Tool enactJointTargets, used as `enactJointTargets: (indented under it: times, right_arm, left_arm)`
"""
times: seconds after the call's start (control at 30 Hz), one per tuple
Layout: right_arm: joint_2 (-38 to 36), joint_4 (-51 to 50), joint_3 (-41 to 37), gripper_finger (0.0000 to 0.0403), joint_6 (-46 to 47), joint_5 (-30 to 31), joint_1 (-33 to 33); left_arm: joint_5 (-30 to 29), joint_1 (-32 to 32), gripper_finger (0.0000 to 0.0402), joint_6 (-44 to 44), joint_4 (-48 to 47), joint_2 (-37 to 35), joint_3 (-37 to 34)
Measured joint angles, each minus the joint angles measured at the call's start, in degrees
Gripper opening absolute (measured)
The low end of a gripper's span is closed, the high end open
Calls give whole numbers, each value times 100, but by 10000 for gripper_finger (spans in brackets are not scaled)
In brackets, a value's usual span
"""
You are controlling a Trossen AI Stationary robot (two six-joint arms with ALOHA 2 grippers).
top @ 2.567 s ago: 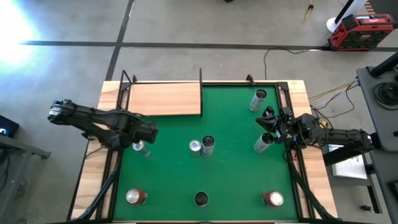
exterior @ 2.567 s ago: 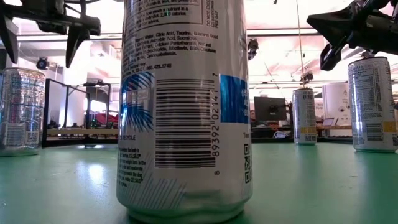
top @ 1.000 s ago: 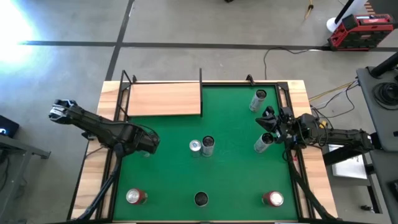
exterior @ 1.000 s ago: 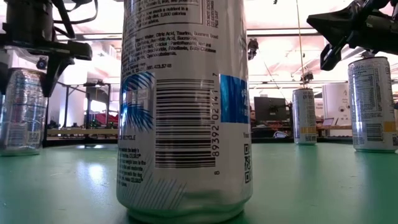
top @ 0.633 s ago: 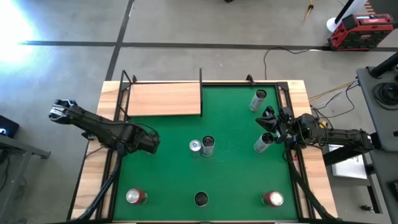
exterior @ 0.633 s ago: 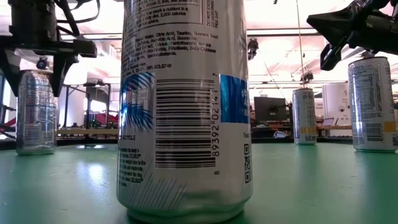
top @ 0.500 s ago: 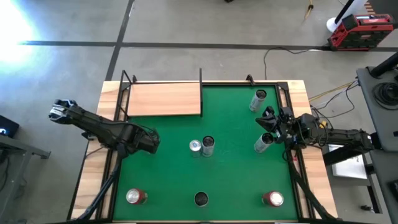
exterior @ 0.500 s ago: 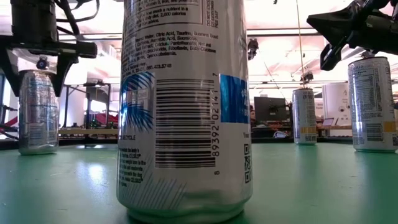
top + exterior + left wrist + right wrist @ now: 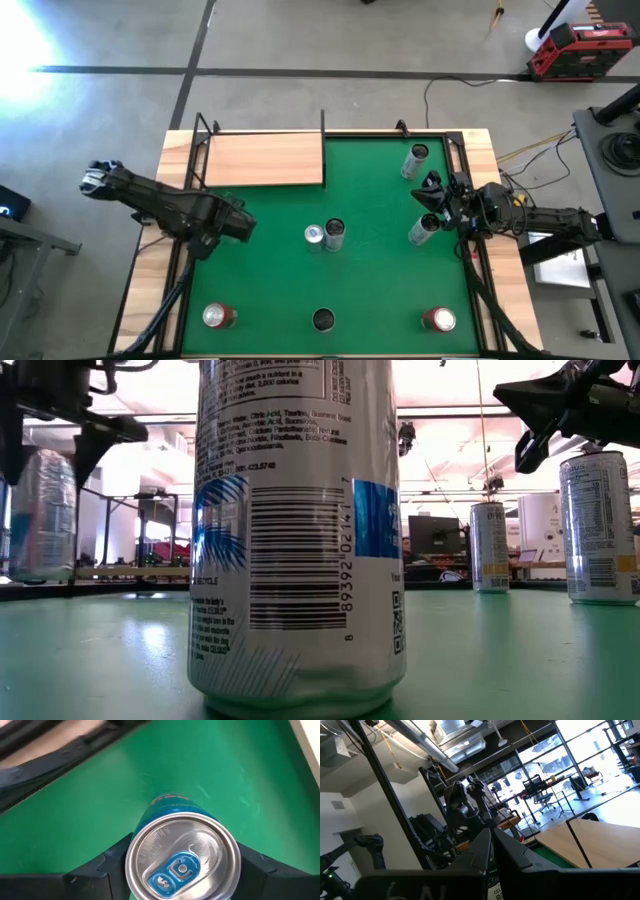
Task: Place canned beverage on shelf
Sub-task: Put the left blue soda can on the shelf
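A silver canned beverage (image 9: 182,862) with a blue tab sits between the fingers of my left gripper (image 9: 182,870), which is shut on it. This is at the mat's left side (image 9: 228,225). In the low view the can (image 9: 40,510) hangs a little above the green mat. The shelf (image 9: 265,158), a light-wood board with black rods, lies at the far left, beyond the gripper. My right gripper (image 9: 430,193) waits shut above the mat's right side and holds nothing. My left gripper pinches the can's upper side wall (image 9: 131,862), just below the top rim, between its two fingers (image 9: 100,872). The fingers come from above and point down, one on each side. The can stands upright in the hold, its base lifted clear of the mat.
Other cans stand on the mat: two at the middle (image 9: 325,233), one at far right (image 9: 416,160), one near the right gripper (image 9: 423,230), and three along the near edge (image 9: 323,319). One near-edge can fills the low view (image 9: 300,530).
My left gripper has rolled about its downward line and then risen with the can. The can stood on the mat before and now hangs upright a little above it.
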Motion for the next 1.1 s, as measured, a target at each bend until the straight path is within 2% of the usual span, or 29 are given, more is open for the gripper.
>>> enactJointTargets:
  times: [0.13, 0.33, 0.7, 0.93, 1.1]
  right_arm:
    - [0, -1, 0, 13, -1, -2, 0]
    - [1, -1, 0, 13, -1, -2, 0]
    - [-1, 1, 0, 13, -1, -1, 1]
    - [-1, -1, 0, 13, -1, -1, 0]
    - [0, 0, 0, 13, -1, 0, 1]
  left_arm:
    - [261, 265, 224, -705, -44, 86, 82]
    - [345, 570, 225, -1193, 103, 223, 114]
    - [364, 1009, 235, -1228, 417, 389, 114]
    - [1138, 1510, 236, -1234, 494, 400, 114]
    - [1121, 1898, 237, -1234, 372, 402, 114]
